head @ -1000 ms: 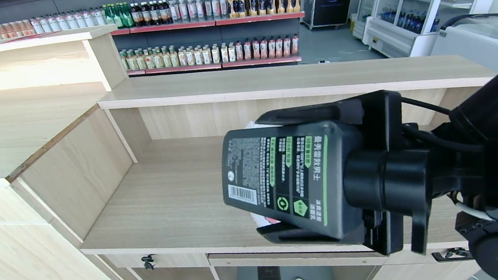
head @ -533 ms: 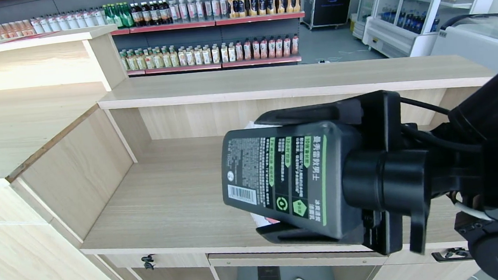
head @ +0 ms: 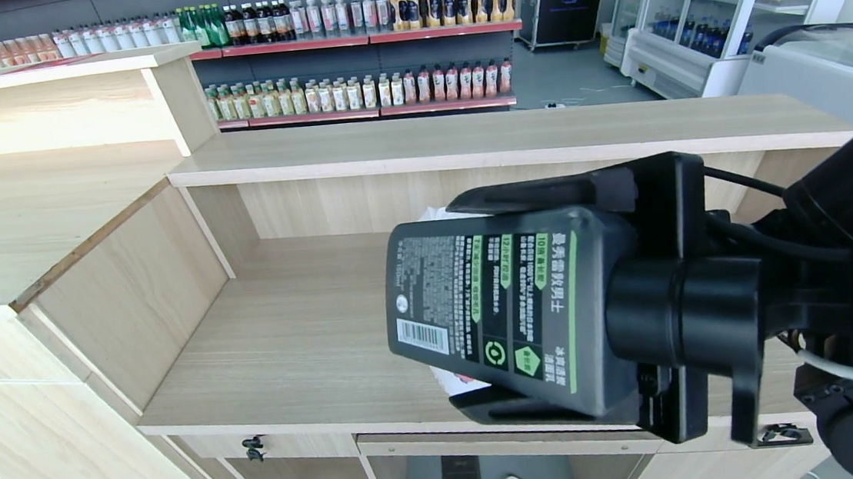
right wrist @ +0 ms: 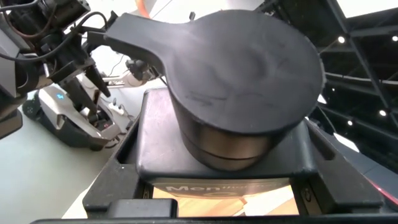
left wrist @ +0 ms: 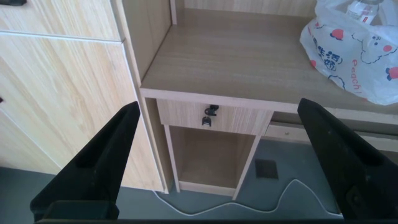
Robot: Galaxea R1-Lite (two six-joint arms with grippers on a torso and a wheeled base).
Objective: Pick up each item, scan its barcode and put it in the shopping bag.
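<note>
One dark grey bottle (head: 509, 302), held off the surface and lying on its side over the right part of a wooden counter (head: 288, 336). Long axis close to level across the head view, slightly tipped, with the flat base toward the robot's left and the pump head toward the right, at the wrist. Broad back face turned up to the head camera, carrying a white barcode (head: 422, 336) low near the base, blocks of small pale print and slanted green stripes. Flat-sided body of smooth matt plastic with rounded corners. Round, wide, black pump head with a long spout off to one side, seen end-on from the right wrist.

Clamped by the right gripper (head: 457, 305) across its two narrow edges, one black finger along the upper edge and the other beneath the lower one.

Behind the bottle, a white shopping bag (left wrist: 354, 56) of thin crinkled plastic with pink and blue print, sitting on the pale wood-grain counter.

Left gripper (left wrist: 214, 165) spread wide with nothing between its black wedge-shaped fingers, out in front of the counter's edge, above a small drawer (left wrist: 214, 115) with a dark lock and an open cubby under it. Thin white cable (left wrist: 273, 193) looping over the grey floor.

Far behind, store shelves (head: 359, 91) lined with rows of drinks, and glass-door fridges (head: 683, 1) off to the right.
</note>
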